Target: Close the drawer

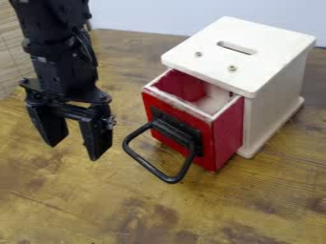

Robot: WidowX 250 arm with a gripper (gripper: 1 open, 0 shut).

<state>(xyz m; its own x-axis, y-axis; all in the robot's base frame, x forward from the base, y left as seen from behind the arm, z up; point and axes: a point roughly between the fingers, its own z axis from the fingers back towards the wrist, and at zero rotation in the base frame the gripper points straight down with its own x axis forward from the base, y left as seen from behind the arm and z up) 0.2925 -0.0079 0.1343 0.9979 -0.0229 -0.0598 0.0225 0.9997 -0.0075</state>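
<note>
The red drawer (pixel 204 114) stands pulled partway out of the cream-white cabinet (pixel 261 71), its inside showing from above. A big black loop handle (pixel 162 148) hangs from its front and reaches down toward the table. My gripper (pixel 74 133) hangs to the left of the handle, pointing down with its two black fingers apart. It is open and holds nothing. A small gap separates the nearer finger (pixel 97 136) from the handle.
The cabinet has a slot (pixel 237 46) in its top. Everything rests on a worn wooden table (pixel 76 205). The black arm (pixel 57 48) rises at the upper left.
</note>
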